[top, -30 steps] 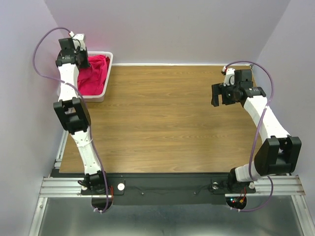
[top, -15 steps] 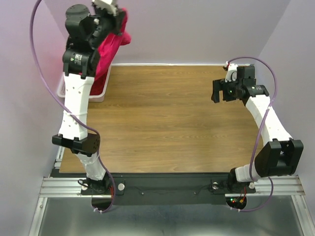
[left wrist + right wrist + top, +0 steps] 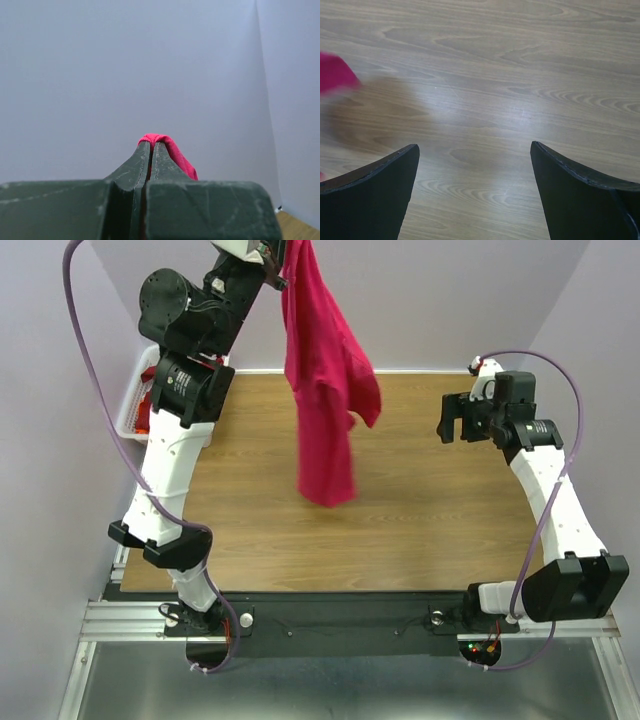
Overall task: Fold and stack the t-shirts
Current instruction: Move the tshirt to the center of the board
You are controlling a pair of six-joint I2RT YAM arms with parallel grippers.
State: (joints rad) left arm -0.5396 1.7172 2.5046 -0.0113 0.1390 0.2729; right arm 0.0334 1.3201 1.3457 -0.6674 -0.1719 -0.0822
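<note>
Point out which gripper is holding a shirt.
The left gripper: its jaws are shut on the pinkish-red t-shirt hanging over the table. The right gripper is open and empty.

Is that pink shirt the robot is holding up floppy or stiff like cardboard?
Probably very floppy: the t-shirt hangs limp in long folds from the left gripper, which pinches only one small bunch. It seems light, since that pinch holds it all. It would likely crumple when lowered onto the table.
</note>
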